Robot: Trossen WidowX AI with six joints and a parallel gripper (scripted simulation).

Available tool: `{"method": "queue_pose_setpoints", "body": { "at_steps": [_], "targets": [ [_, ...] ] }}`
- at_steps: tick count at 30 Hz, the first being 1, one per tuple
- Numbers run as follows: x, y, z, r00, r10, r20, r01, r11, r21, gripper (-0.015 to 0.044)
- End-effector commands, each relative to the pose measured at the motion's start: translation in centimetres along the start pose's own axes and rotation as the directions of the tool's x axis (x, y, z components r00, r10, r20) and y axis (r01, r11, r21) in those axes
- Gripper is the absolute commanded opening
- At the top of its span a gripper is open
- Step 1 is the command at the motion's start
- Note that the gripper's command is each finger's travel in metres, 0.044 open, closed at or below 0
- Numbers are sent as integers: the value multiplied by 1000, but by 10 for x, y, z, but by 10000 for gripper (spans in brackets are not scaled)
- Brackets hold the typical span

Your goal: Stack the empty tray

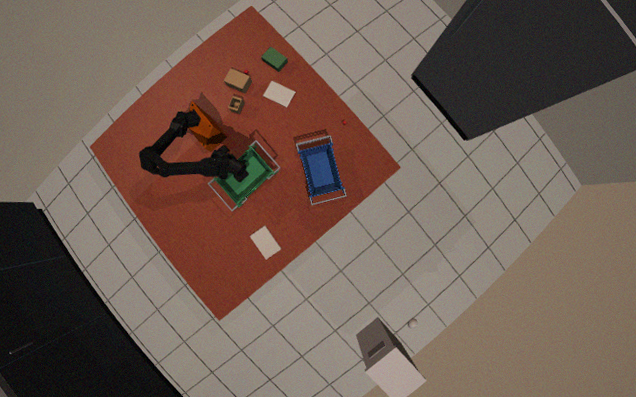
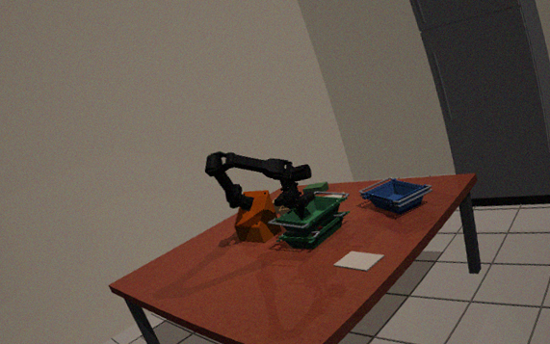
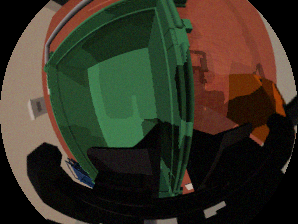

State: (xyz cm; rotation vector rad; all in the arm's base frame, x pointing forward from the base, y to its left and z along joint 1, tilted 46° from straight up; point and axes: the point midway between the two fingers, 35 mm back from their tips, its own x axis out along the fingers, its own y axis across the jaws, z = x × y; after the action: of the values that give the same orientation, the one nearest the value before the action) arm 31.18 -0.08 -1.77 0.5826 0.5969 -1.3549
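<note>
My gripper [image 1: 240,174] [image 2: 301,214] [image 3: 165,125] points down and is shut on one long wall of the empty green tray [image 1: 254,174] [image 2: 326,206] [image 3: 122,75]. That tray looks roughly level, with its wire bars out over its ends. It is above the other green tray [image 2: 314,240], which stands on the table. A dark gap shows between the two trays in the exterior view. The lower tray's load is almost wholly hidden, and the position of its bars and any contact with the upper tray cannot be told clearly.
A blue tray [image 1: 322,170] [image 2: 393,190] with wire bars stands to the right. An orange stand [image 1: 205,128] [image 2: 257,212] is beside the arm's base. A white sheet [image 1: 265,243] [image 2: 360,260], a tan box [image 1: 237,79] and a green block [image 1: 274,58] lie on the table.
</note>
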Motion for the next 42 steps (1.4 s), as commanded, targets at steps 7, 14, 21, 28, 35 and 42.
{"method": "queue_pose_setpoints", "body": {
  "at_steps": [7,14,21,28,35,42],
  "targets": [
    [9,-8,3,999,-38,1,38,999,-12,0],
    [9,-8,3,999,-38,1,38,999,-12,0],
    [9,-8,3,999,-38,1,38,999,-12,0],
    [9,-8,3,999,-38,1,38,999,-12,0],
    [9,-8,3,999,-38,1,38,999,-12,44],
    [9,-8,3,999,-38,1,38,999,-12,147]
  ]
}}
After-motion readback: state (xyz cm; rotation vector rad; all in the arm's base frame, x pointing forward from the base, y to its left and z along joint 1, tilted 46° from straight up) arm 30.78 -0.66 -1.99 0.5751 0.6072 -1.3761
